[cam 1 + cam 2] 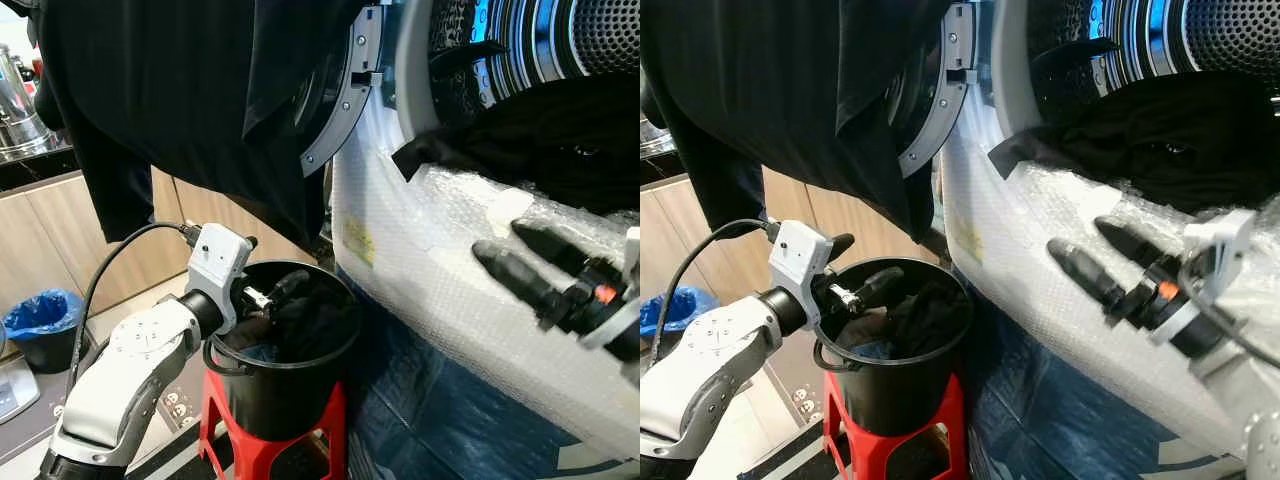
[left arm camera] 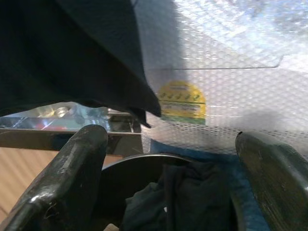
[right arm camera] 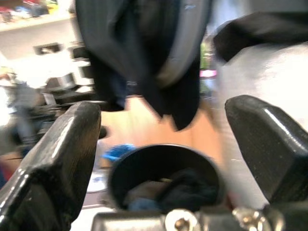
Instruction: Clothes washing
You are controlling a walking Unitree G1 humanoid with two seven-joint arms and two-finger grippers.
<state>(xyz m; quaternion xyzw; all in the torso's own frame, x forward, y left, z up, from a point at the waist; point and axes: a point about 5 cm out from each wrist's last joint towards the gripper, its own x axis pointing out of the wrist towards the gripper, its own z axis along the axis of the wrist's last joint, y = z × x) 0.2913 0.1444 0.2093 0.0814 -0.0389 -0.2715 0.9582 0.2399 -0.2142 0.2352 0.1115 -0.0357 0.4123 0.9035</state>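
Left gripper [image 1: 283,290]: I see it reaching over the rim of the black bucket [image 1: 300,400], fingers spread wide in the wrist view, nothing held between them.
Right gripper [image 1: 520,255]: I have it hanging in front of the washer, fingers well apart and empty, pointing back toward the bucket.
Bucket: it stands on a red stool [image 1: 235,440], just beside the washer's front.
Clothes in bucket [image 1: 315,315]: dark pieces lie heaped inside, with a bit of blue cloth low down.
Washer [image 1: 440,290]: its front is wrapped in bubble wrap, with a yellow sticker [image 2: 183,99] on it; the door [image 1: 345,100] stands open.
Clothes in drum [image 1: 560,140]: a black pile sits in the opening, one edge spilling over the lip.
Hanging garment [image 1: 180,90]: a big black piece drapes over the open door, above the bucket.
Background: a blue bin [image 1: 42,320] by wooden cabinets on my left.
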